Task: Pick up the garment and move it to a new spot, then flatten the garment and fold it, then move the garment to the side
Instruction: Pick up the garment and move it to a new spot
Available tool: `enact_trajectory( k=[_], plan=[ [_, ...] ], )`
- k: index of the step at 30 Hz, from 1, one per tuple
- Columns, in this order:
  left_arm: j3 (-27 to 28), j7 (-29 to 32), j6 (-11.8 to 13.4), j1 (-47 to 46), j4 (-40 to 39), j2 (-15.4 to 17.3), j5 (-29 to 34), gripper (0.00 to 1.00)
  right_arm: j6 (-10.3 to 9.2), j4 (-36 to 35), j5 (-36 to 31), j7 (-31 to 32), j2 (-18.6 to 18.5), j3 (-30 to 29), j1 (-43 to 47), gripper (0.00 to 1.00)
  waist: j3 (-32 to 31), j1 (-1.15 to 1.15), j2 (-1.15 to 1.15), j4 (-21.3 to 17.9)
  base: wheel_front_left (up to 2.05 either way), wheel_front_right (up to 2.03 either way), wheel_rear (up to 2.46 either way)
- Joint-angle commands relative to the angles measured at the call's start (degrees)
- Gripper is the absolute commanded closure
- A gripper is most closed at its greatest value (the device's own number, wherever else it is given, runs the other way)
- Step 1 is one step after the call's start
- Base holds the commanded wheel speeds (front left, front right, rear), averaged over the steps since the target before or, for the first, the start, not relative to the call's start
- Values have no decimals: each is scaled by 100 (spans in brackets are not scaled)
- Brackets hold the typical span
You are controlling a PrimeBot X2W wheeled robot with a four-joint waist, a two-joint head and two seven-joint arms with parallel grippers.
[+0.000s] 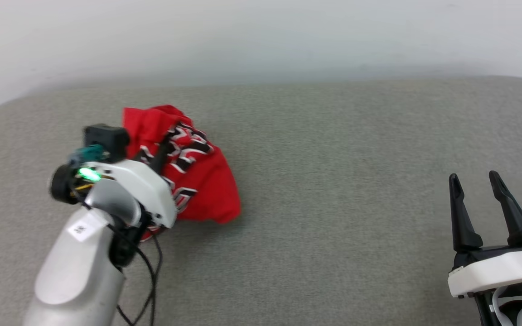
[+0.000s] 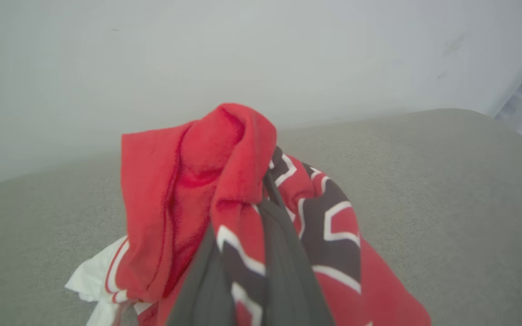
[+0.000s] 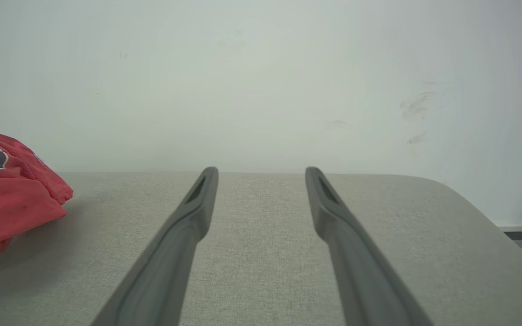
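Note:
The garment (image 1: 197,176) is a bunched red jersey with black, white-outlined letters, held up in the air over the left of the grey cushion. In the left wrist view the garment (image 2: 197,190) rises in a red fold over my fingers, and a white sleeve with stripe trim (image 2: 93,280) hangs at its lower left. My left gripper (image 1: 163,145) is shut on a fold of the cloth; its dark fingers (image 2: 283,253) lie pressed together under the fabric. My right gripper (image 1: 474,179) is open over bare cushion at the far right, with its fingers (image 3: 197,203) spread wide apart. The garment's edge (image 3: 12,199) lies far left of them.
The grey cushion (image 1: 333,203) stretches from the garment to the right gripper. A pale wall (image 1: 261,36) runs behind the cushion's rounded back edge. A black cable (image 1: 150,271) hangs from my left forearm.

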Motion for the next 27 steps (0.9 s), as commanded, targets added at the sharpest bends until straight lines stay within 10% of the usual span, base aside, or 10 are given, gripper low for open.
enact_trajectory(
  k=[1, 24, 25, 26, 27],
  plan=[
    [-177, 80, -32, 105, -245, -115, 24, 100, -4, -30, 26, 8, 11, 10, 48, 0, 90, 1, -1, -298, 0, 0, 0],
    [-3242, 343, -140, 772, -701, -830, -381, 100, -4, 315, 278, -365, 12, 160, -383, 0, 820, 1, -1, -959, 0, 0, 0],
    [-3243, 268, -140, 758, -710, -800, -397, 73, -4, 330, 263, -362, 11, 174, -395, 0, 785, 1, -1, -937, 0, 0, 0],
    [-3248, 170, -140, 741, -720, -758, -400, 19, -4, 340, 233, -361, 12, 182, -397, 0, 736, 1, -1, -902, 0, 0, 0],
    [-3222, 41, -140, 732, -750, -744, -410, 0, -4, 350, 215, -348, 12, 176, -382, 0, 692, 1, -1, -860, 0, 0, 0]
  ],
)
